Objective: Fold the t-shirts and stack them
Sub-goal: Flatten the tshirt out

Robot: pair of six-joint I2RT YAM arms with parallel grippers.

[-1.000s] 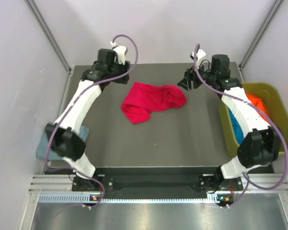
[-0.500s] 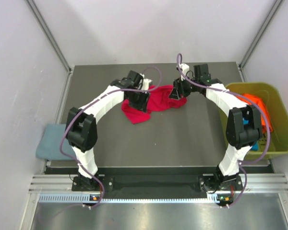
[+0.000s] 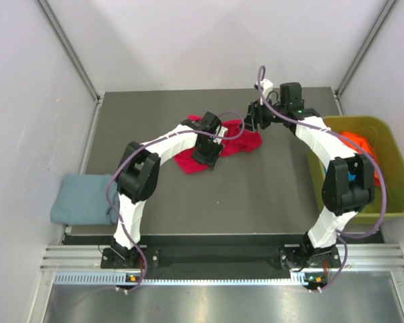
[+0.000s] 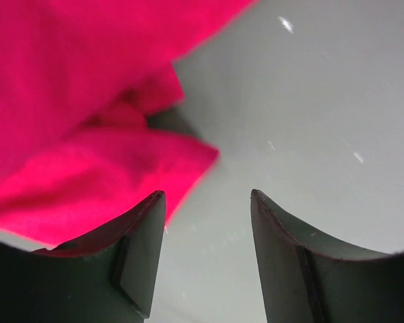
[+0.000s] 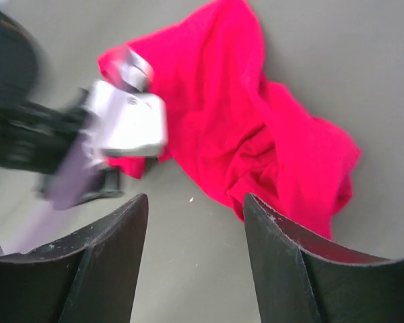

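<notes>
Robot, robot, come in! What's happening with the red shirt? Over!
Left tool open, low at the edge of the crumpled crimson red cloth t-shirt. Right tool open, above it. Shirt unfolded, ungripped. No obstruction seen.

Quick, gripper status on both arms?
Left gripper: open, holding nothing, at the edge of the red t-shirt.
Right gripper: open, holding nothing.

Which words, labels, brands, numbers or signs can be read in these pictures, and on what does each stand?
No text can be read. The red t-shirt, the grey-blue t-shirt and the green bin show no print or label.
</notes>
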